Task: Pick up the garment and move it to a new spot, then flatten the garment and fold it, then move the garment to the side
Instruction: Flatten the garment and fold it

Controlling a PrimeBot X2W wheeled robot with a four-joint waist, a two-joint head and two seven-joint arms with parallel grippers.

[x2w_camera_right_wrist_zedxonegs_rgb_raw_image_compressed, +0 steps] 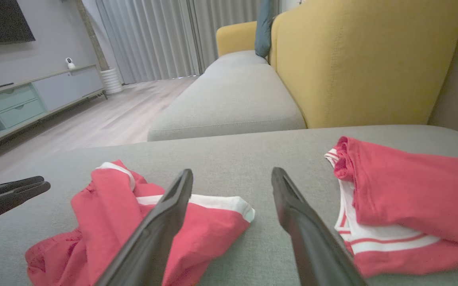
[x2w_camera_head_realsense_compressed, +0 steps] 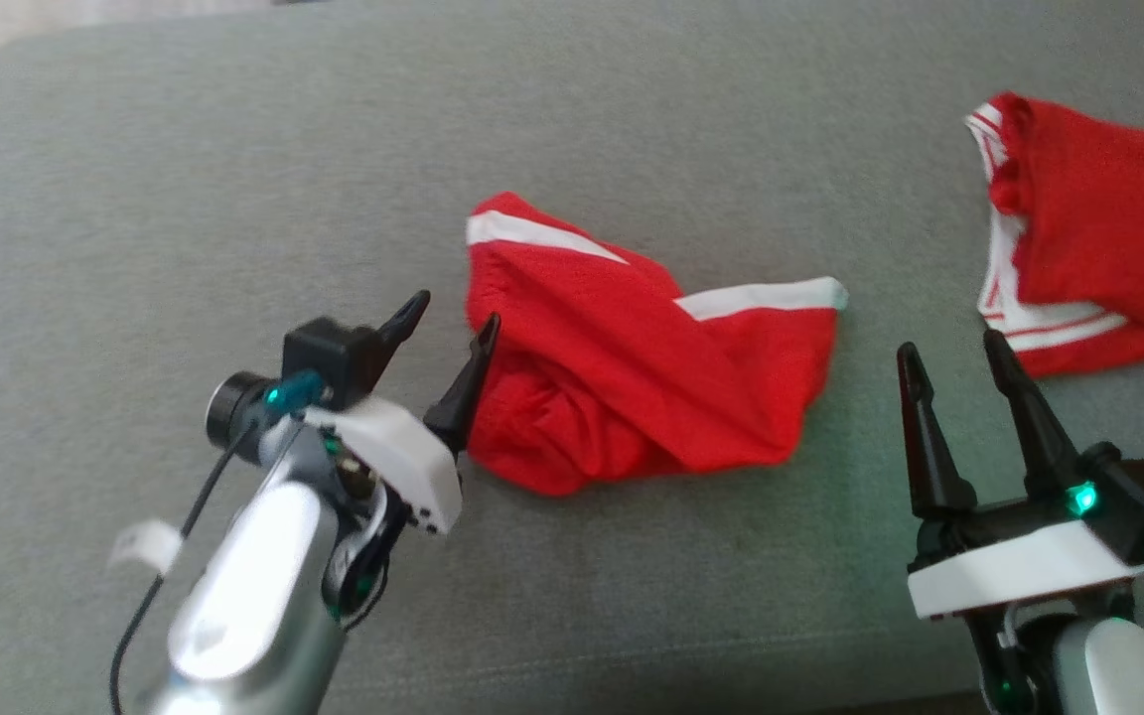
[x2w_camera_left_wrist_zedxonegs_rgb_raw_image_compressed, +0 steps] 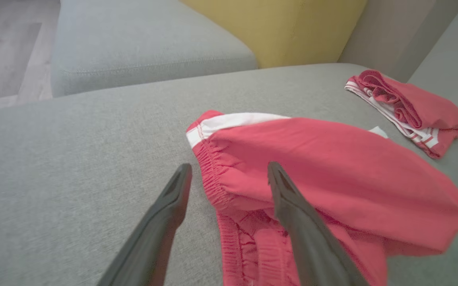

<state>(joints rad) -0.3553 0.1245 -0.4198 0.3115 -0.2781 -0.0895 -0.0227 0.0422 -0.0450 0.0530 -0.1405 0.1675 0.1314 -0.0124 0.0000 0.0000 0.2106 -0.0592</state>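
On the sofa seat [x2w_camera_head_realsense_compressed: 185, 179]
The garment [x2w_camera_head_realsense_compressed: 632, 367] lies mid-seat; a second garment [x2w_camera_head_realsense_compressed: 1098, 238] lies well apart, at the right edge.

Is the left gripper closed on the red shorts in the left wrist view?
No, the left gripper is open, its fingers wide apart at the waistband edge of the shorts, gripping nothing.

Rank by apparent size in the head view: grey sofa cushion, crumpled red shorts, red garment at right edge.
Largest: grey sofa cushion.
Then: crumpled red shorts.
Smallest-looking: red garment at right edge, though the frame crops it, so that order is unsure.
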